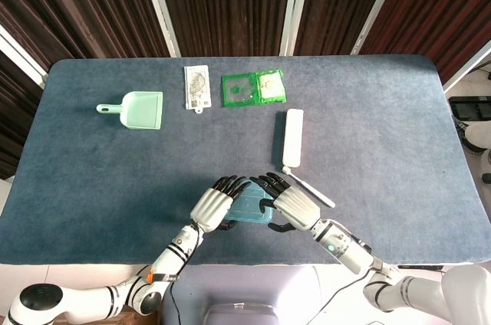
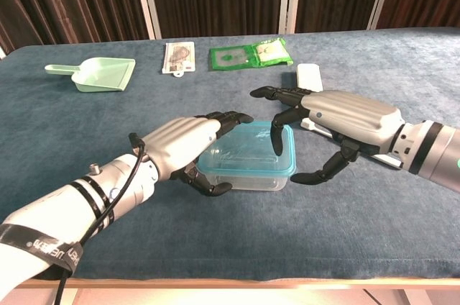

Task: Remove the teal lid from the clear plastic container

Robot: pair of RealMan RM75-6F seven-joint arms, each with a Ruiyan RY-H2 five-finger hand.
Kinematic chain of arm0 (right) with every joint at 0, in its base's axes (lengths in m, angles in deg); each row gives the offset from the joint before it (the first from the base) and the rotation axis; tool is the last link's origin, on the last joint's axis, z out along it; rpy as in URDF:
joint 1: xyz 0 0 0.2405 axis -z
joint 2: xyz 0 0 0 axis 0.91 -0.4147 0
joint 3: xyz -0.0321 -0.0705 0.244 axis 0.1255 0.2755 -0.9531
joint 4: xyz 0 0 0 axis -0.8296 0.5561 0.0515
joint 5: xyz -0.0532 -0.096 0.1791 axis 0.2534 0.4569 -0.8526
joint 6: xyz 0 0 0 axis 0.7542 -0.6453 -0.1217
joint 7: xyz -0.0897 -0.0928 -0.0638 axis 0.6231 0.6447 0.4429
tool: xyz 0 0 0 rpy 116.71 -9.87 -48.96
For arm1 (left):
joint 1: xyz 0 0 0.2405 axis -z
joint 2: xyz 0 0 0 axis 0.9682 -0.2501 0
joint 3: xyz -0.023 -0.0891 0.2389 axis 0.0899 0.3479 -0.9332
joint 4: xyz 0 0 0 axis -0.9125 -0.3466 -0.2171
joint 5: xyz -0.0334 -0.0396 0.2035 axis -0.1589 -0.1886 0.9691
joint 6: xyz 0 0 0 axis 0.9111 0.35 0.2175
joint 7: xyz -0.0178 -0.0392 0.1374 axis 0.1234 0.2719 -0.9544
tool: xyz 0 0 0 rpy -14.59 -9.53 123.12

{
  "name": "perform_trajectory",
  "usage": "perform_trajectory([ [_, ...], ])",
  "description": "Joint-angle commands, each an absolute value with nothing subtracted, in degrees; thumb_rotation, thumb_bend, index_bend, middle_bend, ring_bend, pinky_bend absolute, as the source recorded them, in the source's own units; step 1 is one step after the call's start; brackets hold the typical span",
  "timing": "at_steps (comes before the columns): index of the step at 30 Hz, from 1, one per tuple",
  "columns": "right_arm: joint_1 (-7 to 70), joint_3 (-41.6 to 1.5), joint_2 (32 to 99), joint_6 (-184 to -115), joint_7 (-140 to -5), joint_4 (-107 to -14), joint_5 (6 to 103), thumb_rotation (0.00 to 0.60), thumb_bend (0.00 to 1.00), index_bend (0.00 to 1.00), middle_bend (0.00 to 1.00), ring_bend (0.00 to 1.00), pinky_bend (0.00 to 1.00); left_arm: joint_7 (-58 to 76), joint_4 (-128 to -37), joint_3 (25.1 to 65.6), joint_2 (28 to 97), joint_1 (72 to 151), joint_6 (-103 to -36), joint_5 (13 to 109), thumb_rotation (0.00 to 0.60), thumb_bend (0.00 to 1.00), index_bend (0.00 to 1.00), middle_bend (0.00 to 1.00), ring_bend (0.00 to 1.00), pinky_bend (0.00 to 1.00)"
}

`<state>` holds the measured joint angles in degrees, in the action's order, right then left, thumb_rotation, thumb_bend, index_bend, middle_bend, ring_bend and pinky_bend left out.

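Chest view shows the clear plastic box (image 2: 248,168) with its flat teal plastic lid (image 2: 251,148) sitting between the two robot hands, lid on top. The left robot hand (image 2: 188,148) holds the box's left side, fingers over the lid edge and thumb low on the wall. The right robot hand (image 2: 327,121) is spread wide and holds nothing, with fingertips just over the lid's right edge. I think the box is light and may slide on the blue tabletop (image 2: 215,247). The lid looks thin and bendy, so lift it by its right rim.
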<state>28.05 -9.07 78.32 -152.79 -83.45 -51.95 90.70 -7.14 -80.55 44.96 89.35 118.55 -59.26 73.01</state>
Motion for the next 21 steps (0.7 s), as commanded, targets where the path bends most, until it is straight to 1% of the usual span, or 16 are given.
perform_trajectory([
  [1,27.9,-9.2,78.5,-152.6,-83.3,-51.8,90.4,0.600,0.34,0.62,0.11,0.00,0.00,-7.1,-80.5,44.9,89.4,118.5,-59.2,73.0,0.600,0.35,0.00,0.56,0.52,0.72],
  [21,27.6,-10.4,78.9,-152.7,-82.3,-52.9,88.3,0.600,0.34,0.63,0.11,0.00,0.00,-7.3,-79.7,43.9,89.7,118.3,-60.1,74.7,0.600,0.35,0.00,0.57,0.52,0.72],
])
